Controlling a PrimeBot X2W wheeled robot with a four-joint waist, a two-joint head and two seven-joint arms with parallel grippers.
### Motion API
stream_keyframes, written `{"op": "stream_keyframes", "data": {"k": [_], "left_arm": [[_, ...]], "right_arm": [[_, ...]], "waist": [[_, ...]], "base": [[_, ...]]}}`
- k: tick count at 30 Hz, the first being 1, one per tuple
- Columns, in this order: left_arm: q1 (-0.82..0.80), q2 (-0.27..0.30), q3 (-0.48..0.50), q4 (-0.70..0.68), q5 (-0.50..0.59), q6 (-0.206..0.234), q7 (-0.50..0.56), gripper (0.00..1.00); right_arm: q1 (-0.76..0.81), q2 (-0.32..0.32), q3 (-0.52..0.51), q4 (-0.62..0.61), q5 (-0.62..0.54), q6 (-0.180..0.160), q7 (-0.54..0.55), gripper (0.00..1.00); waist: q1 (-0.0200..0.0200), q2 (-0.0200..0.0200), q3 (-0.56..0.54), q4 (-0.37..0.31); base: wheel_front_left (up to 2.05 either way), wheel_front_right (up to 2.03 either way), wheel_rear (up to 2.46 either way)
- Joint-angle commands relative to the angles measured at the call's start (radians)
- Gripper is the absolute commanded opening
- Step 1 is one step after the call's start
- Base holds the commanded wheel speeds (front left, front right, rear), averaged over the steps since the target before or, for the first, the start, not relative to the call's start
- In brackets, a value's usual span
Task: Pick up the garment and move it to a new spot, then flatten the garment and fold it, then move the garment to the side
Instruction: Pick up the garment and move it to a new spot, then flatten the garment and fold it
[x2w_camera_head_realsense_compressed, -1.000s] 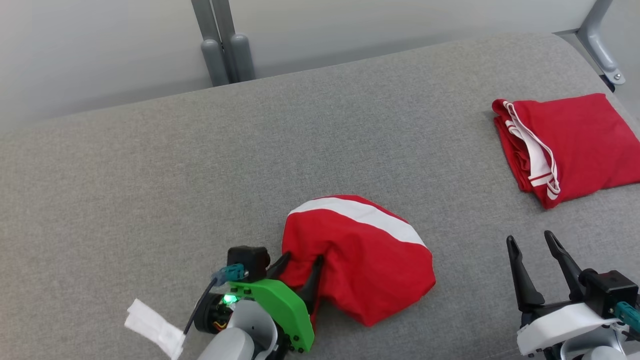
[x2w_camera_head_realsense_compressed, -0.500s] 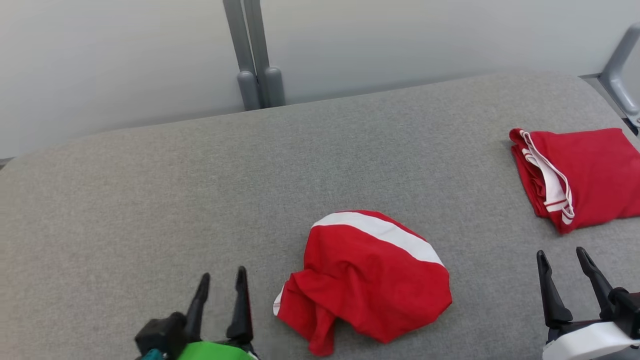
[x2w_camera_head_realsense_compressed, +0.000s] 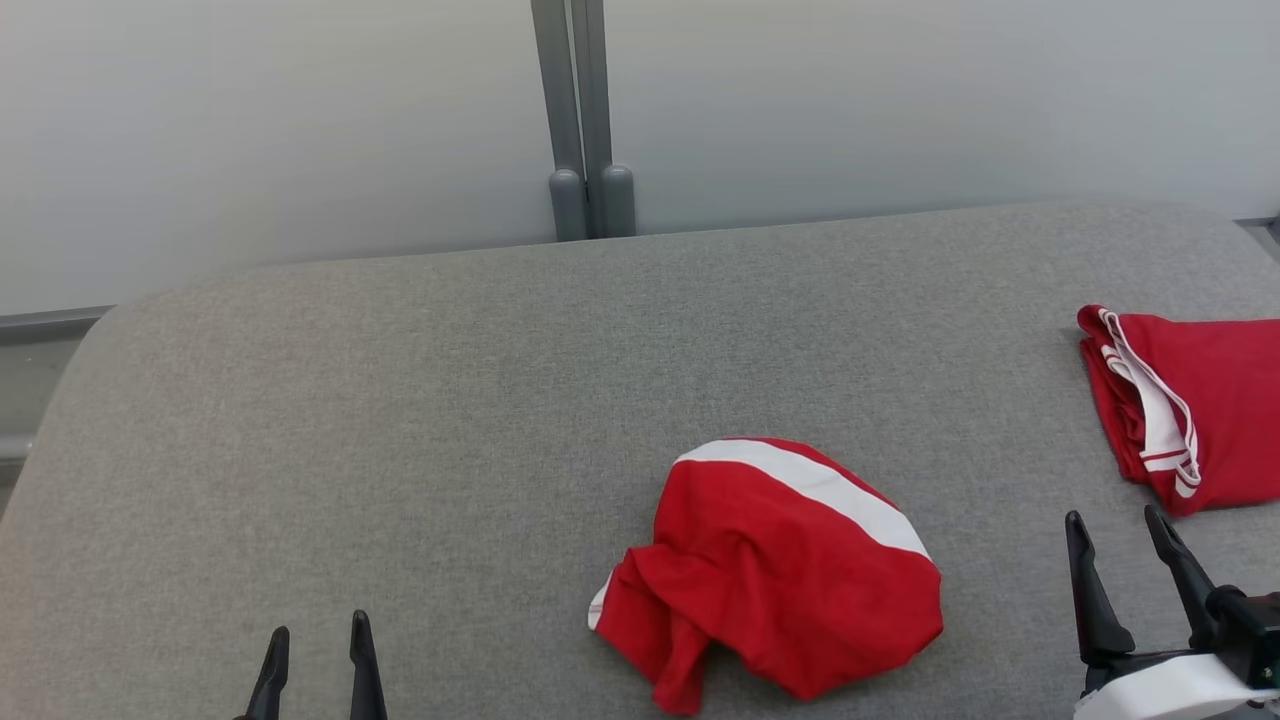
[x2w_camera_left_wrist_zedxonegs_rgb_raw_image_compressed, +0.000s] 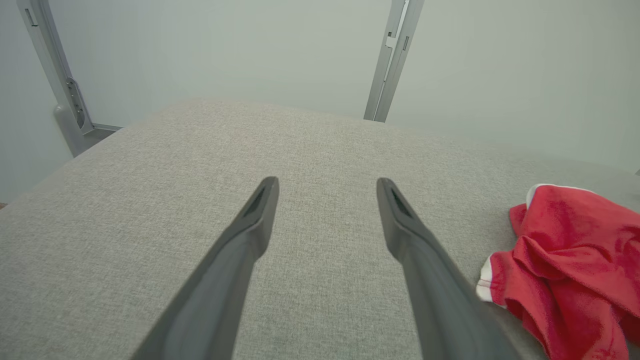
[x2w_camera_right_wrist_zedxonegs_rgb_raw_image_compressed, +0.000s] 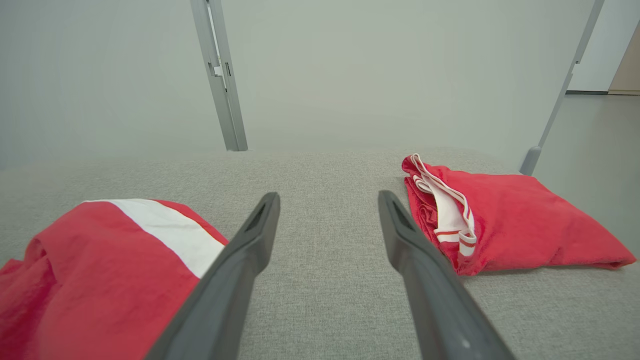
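Note:
The garment (x2w_camera_head_realsense_compressed: 790, 580) is a crumpled red heap with a broad white stripe, lying loose on the grey padded surface (x2w_camera_head_realsense_compressed: 400, 400) in front of me. My left gripper (x2w_camera_head_realsense_compressed: 317, 628) stands open at the lower left, well clear of the garment's left edge. The left wrist view has its open fingers (x2w_camera_left_wrist_zedxonegs_rgb_raw_image_compressed: 327, 182) over bare fabric, with the garment (x2w_camera_left_wrist_zedxonegs_rgb_raw_image_compressed: 570, 260) off to their right. At the lower right my right gripper (x2w_camera_head_realsense_compressed: 1114, 516) is open and holds nothing. Its wrist view has the fingers (x2w_camera_right_wrist_zedxonegs_rgb_raw_image_compressed: 328, 195) between the garment (x2w_camera_right_wrist_zedxonegs_rgb_raw_image_compressed: 100, 260) and a folded one.
A second red garment (x2w_camera_head_realsense_compressed: 1200, 400) with white trim lies folded at the right edge of the surface, also in the right wrist view (x2w_camera_right_wrist_zedxonegs_rgb_raw_image_compressed: 510, 225). A grey metal post (x2w_camera_head_realsense_compressed: 585, 120) stands behind the far edge against a pale wall. The surface's left corner is rounded.
My left gripper has left the garment's left edge and drawn back to the lower left, open. The garment stays put, its left end bunched. The head camera has shifted.

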Motion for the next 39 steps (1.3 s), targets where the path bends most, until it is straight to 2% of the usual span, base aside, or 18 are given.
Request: {"op": "stream_keyframes", "data": {"k": [1, 6, 20, 24, 28, 32, 36, 39], "left_arm": [[0.005, -0.001, 0.012, 0.003, 0.014, -0.014, -0.002, 1.00], [-0.011, -0.003, 0.014, 0.013, 0.009, -0.043, -0.003, 1.00], [-0.030, -0.003, -0.002, 0.032, -0.005, -0.040, -0.003, 1.00], [-0.047, -0.003, -0.033, 0.029, 0.015, -0.048, -0.003, 1.00], [-0.095, -0.003, -0.149, 0.017, 0.034, -0.073, -0.003, 1.00], [-0.183, -0.002, -0.339, 0.056, 0.042, -0.095, -0.003, 1.00], [-0.310, 0.000, -0.536, 0.159, 0.049, -0.102, 0.041, 1.00], [-0.404, 0.000, -0.661, 0.231, 0.015, -0.087, 0.075, 1.00]], "right_arm": [[0.004, 0.005, 0.000, 0.006, -0.006, -0.001, -0.003, 1.00], [-0.001, 0.019, 0.008, 0.017, -0.013, -0.001, -0.003, 1.00], [-0.012, 0.018, 0.019, 0.031, -0.005, -0.001, -0.003, 1.00], [-0.020, 0.017, 0.019, 0.033, -0.003, -0.001, -0.003, 1.00], [-0.021, 0.011, 0.019, 0.029, 0.002, -0.001, -0.003, 1.00], [-0.029, 0.010, 0.017, 0.026, 0.005, -0.001, -0.003, 1.00], [-0.049, 0.008, 0.025, 0.026, 0.010, -0.001, -0.003, 1.00], [-0.071, 0.010, 0.028, 0.029, 0.019, -0.001, -0.003, 1.00]], "waist": [[0.0000, 0.0000, 0.000, 0.007], [0.0000, 0.0000, 0.002, 0.006], [0.0000, 0.0000, 0.009, -0.016], [0.0000, 0.0000, 0.015, -0.025], [0.0000, 0.0000, 0.024, -0.040], [0.0000, 0.0000, 0.043, -0.058], [0.0000, 0.0000, 0.081, -0.080], [0.0000, 0.0000, 0.114, -0.108]], "base": [[0.00, 0.00, 0.00], [0.00, 0.00, 0.00], [0.00, 0.00, 0.00], [0.00, 0.00, 0.00], [0.00, 0.00, 0.00], [0.00, 0.00, 0.00], [0.00, 0.00, 0.00], [0.00, 0.00, 0.00]]}}
